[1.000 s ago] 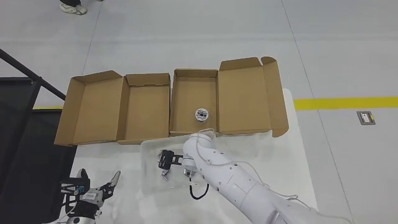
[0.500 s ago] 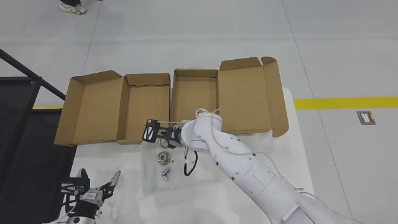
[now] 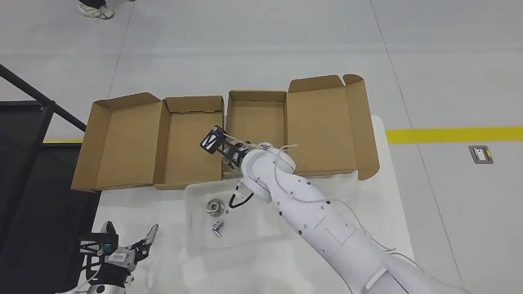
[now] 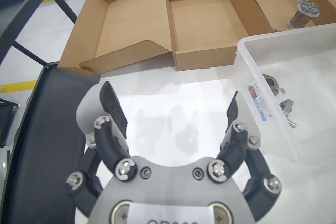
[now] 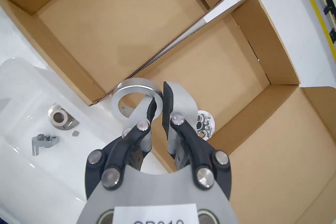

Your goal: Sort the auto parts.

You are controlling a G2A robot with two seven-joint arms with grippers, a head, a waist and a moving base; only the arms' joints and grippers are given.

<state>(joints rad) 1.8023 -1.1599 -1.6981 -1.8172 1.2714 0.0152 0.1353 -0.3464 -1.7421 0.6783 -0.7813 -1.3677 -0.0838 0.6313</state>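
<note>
A silver metal ring (image 5: 139,84) hangs pinched by its rim in the right gripper (image 5: 159,98), whose fingers are nearly closed around it, above the seam between the left brown cardboard box (image 3: 192,143) and the right brown cardboard box (image 3: 255,122). A perforated metal cylinder (image 5: 204,125) stands in the right box. Nearer, a clear plastic bin (image 4: 262,38) holds a grey flanged bushing (image 5: 61,120) and a small grey bracket (image 5: 43,142). At near left, the left gripper (image 4: 170,104) hovers spread wide and empty over the white table (image 4: 157,83).
</note>
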